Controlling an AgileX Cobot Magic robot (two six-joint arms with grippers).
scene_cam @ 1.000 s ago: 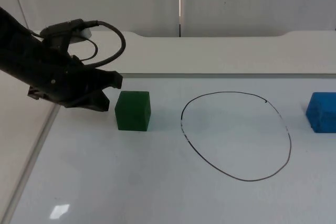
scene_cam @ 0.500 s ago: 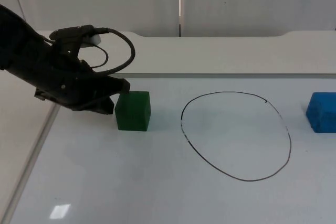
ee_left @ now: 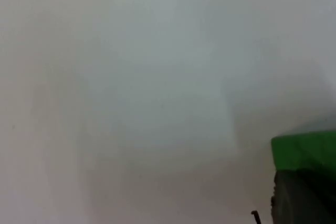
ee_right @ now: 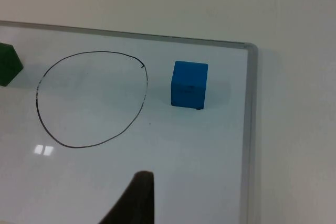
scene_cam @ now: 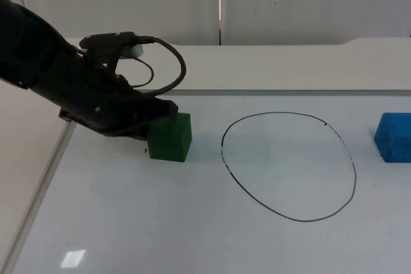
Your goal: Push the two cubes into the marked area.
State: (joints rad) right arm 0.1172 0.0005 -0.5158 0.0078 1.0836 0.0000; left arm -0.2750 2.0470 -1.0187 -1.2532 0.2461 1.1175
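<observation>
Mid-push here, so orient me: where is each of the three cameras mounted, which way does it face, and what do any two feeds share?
Top view: fixed, looking down and forward onto the white board; the left arm's gripper presses against the green cube.
Left wrist view: close along the left gripper, onto the green cube and white surface.
Right wrist view: from the waiting right arm, above the board; a black fingertip shows.
Shared by top and right wrist views: the hand-drawn black outline and blue cube.
</observation>
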